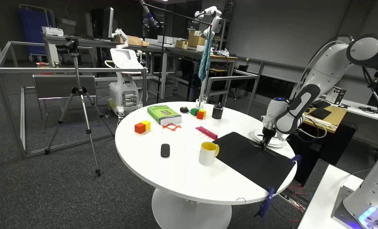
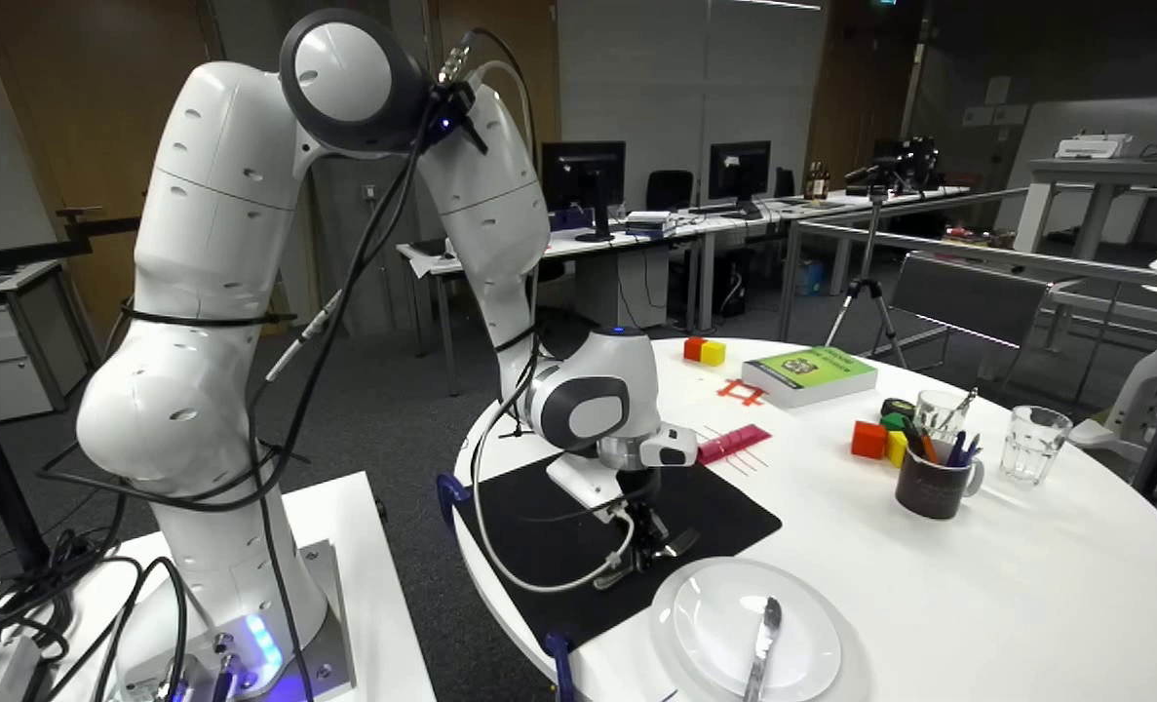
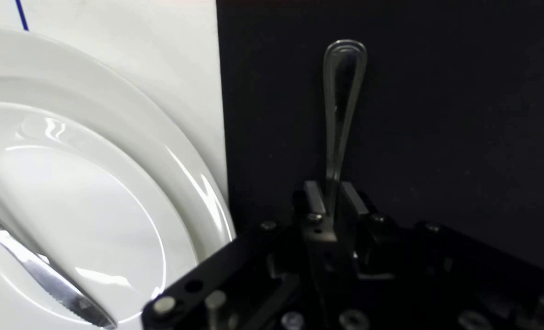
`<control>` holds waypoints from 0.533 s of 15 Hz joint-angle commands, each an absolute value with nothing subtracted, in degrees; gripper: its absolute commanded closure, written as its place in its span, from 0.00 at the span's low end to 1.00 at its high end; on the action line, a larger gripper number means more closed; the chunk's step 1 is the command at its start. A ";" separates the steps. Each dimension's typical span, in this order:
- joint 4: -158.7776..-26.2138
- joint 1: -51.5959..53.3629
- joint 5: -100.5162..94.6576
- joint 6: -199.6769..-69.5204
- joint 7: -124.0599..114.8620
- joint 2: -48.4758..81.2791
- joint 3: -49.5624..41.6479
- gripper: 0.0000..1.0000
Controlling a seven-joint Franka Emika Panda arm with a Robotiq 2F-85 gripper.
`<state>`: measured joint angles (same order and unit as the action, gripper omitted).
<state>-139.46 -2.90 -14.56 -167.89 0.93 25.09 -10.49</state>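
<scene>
A silver utensil (image 3: 343, 87) lies on the black mat (image 3: 446, 114), its handle running away from my gripper (image 3: 329, 187) in the wrist view. The narrow neck sits between the fingers, which stand slightly apart, and a thin gap shows beside the metal. Its head is hidden under the gripper there. In an exterior view the head (image 2: 679, 543) shows past the fingers, fork-like but too small to be sure. My gripper is low over the mat in both exterior views. Beside the mat stand stacked white plates (image 3: 180, 142) with a knife (image 3: 47, 275) lying across the top one.
A white mug with yellow inside (image 1: 207, 156) stands by the mat's edge. Blue clamps (image 1: 266, 202) grip the table rim. Farther off are a pink piece (image 1: 207, 132), a green book (image 1: 164, 114), coloured blocks (image 1: 142, 127), a pen mug (image 2: 934, 487) and a glass (image 2: 1032, 445).
</scene>
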 commanded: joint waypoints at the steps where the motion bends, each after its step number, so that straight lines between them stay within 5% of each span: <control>1: -139.28 -1.83 -15.24 -169.51 2.12 25.40 -11.98 0.52; 8: -139.51 -2.50 -14.21 -168.20 3.68 24.52 -9.99 0.01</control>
